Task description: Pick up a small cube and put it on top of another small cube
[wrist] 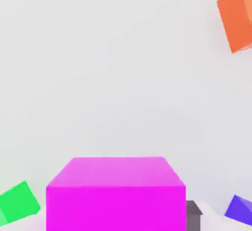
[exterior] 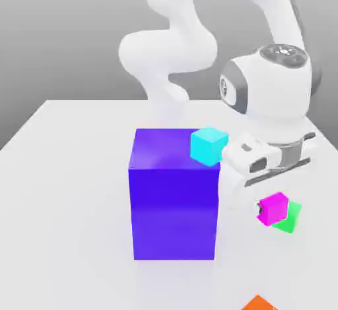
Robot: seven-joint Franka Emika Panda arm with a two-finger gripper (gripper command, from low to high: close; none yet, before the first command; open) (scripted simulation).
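Note:
The small magenta cube (exterior: 273, 208) sits between my gripper's (exterior: 271, 204) jaws, just below the white hand, on the exterior view's right. In the hand view the magenta cube (wrist: 116, 195) is large and close, with a dark finger (wrist: 194, 215) against its side, so the gripper (wrist: 116, 217) is shut on it. The small green cube (exterior: 290, 219) lies right beside it, partly hidden behind the magenta one. In the hand view the green cube (wrist: 17, 206) lies off to one side. Whether the two cubes touch, I cannot tell.
A big blue-purple block (exterior: 173, 196) (wrist: 241, 209) stands on the white table (exterior: 66, 190) close to the hand. A cyan cube (exterior: 209, 146) shows at the block's upper right corner. An orange cube (exterior: 259, 303) (wrist: 238, 16) lies at the table's front.

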